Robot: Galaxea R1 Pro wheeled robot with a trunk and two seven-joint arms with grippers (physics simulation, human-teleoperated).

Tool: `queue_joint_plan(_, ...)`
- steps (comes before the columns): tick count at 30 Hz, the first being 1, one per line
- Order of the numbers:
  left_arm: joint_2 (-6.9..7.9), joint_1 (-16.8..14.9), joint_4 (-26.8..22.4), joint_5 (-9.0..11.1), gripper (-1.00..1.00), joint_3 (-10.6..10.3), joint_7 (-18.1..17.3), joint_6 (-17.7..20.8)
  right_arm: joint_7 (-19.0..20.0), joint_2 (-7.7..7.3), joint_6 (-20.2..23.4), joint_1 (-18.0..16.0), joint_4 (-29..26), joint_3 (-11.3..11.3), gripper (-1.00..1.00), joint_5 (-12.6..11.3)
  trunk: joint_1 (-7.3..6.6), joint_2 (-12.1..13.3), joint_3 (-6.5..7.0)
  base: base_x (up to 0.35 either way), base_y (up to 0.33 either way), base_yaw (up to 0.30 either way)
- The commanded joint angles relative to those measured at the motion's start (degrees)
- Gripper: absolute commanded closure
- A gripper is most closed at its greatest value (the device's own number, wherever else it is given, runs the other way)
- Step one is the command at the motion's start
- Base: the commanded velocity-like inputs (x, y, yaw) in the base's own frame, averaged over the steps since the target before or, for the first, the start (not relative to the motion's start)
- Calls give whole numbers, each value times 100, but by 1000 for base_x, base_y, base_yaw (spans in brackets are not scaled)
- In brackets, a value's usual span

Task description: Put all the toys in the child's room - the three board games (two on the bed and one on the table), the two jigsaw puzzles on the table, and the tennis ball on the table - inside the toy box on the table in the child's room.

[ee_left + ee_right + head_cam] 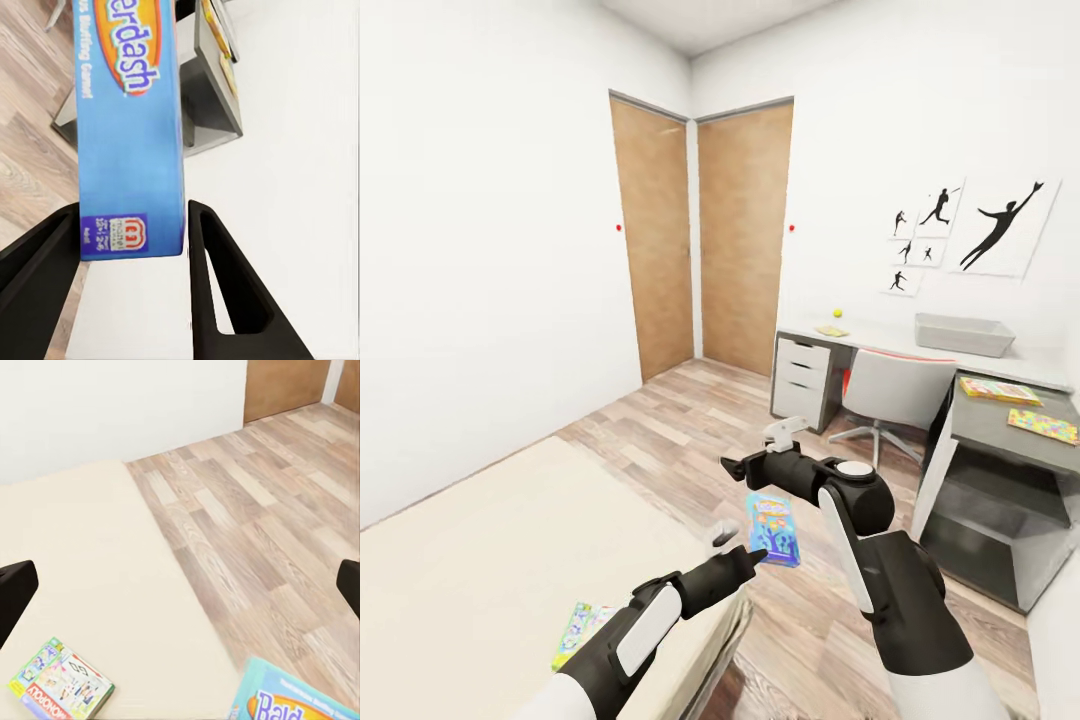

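Gripping, apparently: left gripper (131,247), flat glossy blue board game (131,127).

You can read "erdash" and a Mattel logo on the light blue board game (131,127), plus "MONOPOLY" on the green-edged box (61,684) lying on the bed (90,577).

Left end effector (131,247) clamps the light blue board game (127,127) — fingers (225,285) black.

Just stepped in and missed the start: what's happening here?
The robot stands by the bed, its left gripper clamped on the light blue board game and holding it off the bed. The right gripper hangs open above. A green-edged board game lies on the bed. The toy box waits on the table across the room.
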Motion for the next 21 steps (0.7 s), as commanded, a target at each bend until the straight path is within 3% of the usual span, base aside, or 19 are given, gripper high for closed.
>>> queue_joint_plan(1, 2, -4, -3, 66, 100, -1, -2, 39, 20, 0, 26, -6, -4, -2, -100, 16, -22, 37, 12, 0, 0, -292)
queue_joint_plan(21, 2, -4, 0, 66, 100, 4, -2, 35, 13, 5, 26, 3, -1, -2, -100, 17, -462, 839, 371, 0, 0, -292)
